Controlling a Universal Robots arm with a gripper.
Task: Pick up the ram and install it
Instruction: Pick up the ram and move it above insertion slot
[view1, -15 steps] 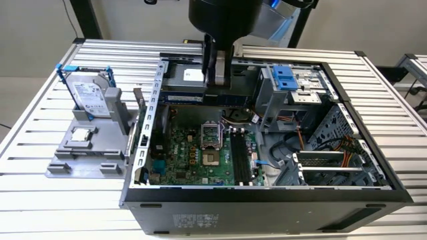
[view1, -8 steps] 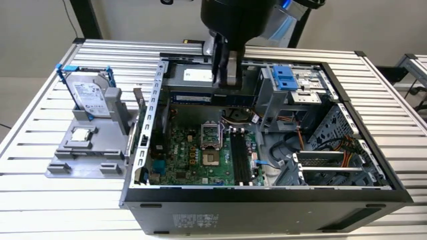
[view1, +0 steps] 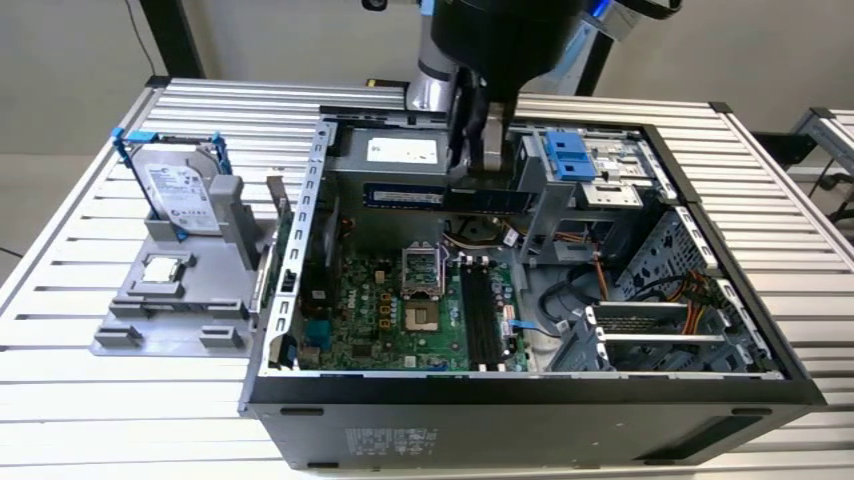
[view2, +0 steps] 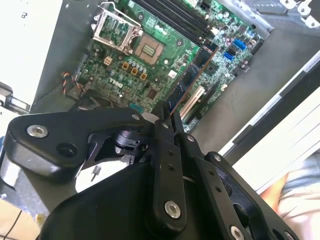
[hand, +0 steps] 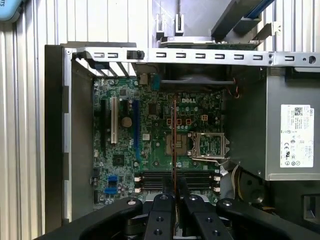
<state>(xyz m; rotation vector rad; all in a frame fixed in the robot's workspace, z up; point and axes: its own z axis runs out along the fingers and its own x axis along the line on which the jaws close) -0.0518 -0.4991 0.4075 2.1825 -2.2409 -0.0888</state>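
In the exterior view my gripper (view1: 483, 178) hangs above the open computer case, over the back part of the motherboard (view1: 400, 310). It is shut on the ram (view1: 424, 197), a long blue-green stick held level and on edge, well above the board. The black memory slots (view1: 483, 308) lie below it, nearer the case's front. In both wrist views the ram (hand: 174, 145) (view2: 192, 82) appears edge-on as a thin line running out from between the fingertips (hand: 181, 191) (view2: 176, 125). In the first it crosses over the slots (hand: 172, 180) and the processor socket (hand: 207, 145).
A grey fixture (view1: 174, 305) at the exterior view's left carries a hard drive in a blue frame (view1: 180, 190) and a small square processor chip (view1: 160, 268). The case's metal walls (view1: 300, 230), the power supply (view1: 400, 150) and a drive cage with cables (view1: 641, 320) surround the motherboard.
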